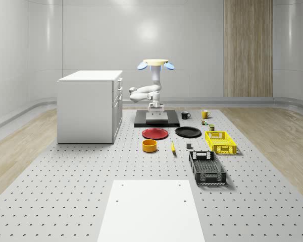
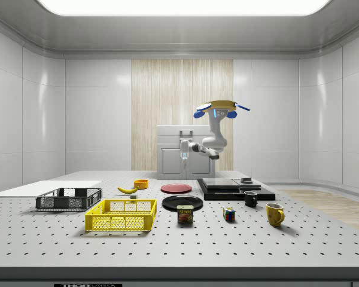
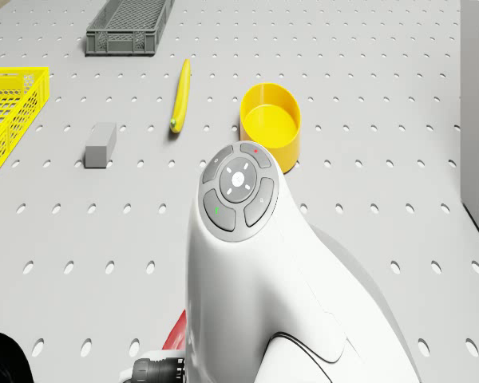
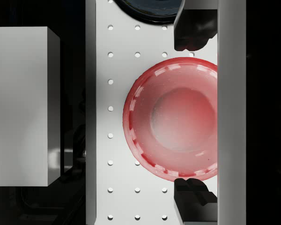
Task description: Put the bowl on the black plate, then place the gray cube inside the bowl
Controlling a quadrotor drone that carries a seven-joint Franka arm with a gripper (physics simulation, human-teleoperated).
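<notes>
The yellow bowl stands upright on the perforated table, in front of the red plate. The black plate lies beside the red one, towards the whole-scene view's right. A small gray cube rests on the table past the banana from the bowl. The drone hovers above the black platform. My gripper hangs well above the red plate, pointing down, open, with nothing in it.
A white cabinet stands at the whole-scene view's left. A yellow basket and a dark crate sit at its right. Two mugs, a can and a puzzle cube lie behind the basket. A white sheet covers the table's front.
</notes>
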